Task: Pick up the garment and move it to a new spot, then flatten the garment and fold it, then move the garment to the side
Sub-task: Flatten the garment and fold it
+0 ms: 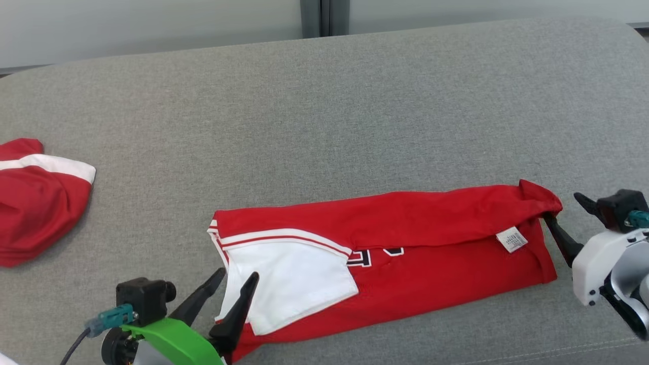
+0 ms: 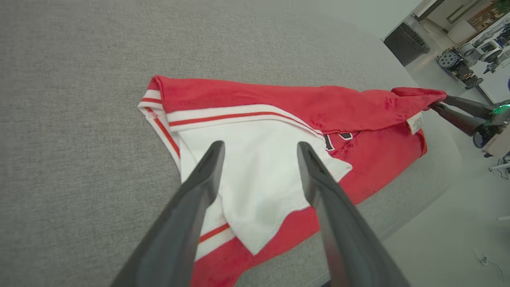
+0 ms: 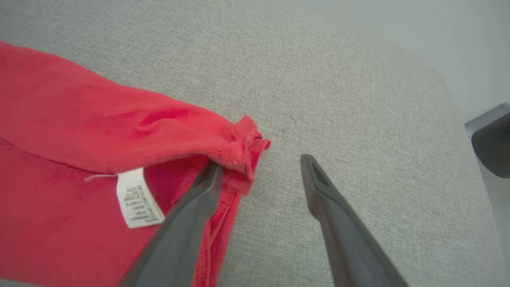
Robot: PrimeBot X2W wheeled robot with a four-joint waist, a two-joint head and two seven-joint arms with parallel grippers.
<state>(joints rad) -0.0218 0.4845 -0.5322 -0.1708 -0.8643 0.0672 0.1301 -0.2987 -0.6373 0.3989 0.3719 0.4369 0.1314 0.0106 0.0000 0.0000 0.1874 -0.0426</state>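
Head view: nearest, at the bench's near edge, the left gripper [image 1: 237, 275] hovers with its fingers open over the white end of the garment [image 1: 431, 238]. The red garment lies as a long strip along the near edge of the grey padded bench [image 1: 324, 101], reaching toward the near right corner. There the right gripper [image 1: 564, 208] has its fingers spread, one at the bunched red corner. A second red garment [image 1: 35, 203] sits at the left edge, cut off by the frame.

Left wrist view: the open fingers straddle the white panel. The lengthwise fold looks done, so I judge a crosswise fold comes next. To do it well, each gripper should pinch every layer at its own end, low against the bench. One end should then be laid squarely over the other, with the long edges kept in line.

Right wrist view: one fingertip vanishes at the crumpled corner and the other is over bare bench, so nothing is pinched. Whether that finger is under the cloth or only against it is unclear. The label [image 3: 139, 199] is too small to read, and the fold covers most of the lettering.
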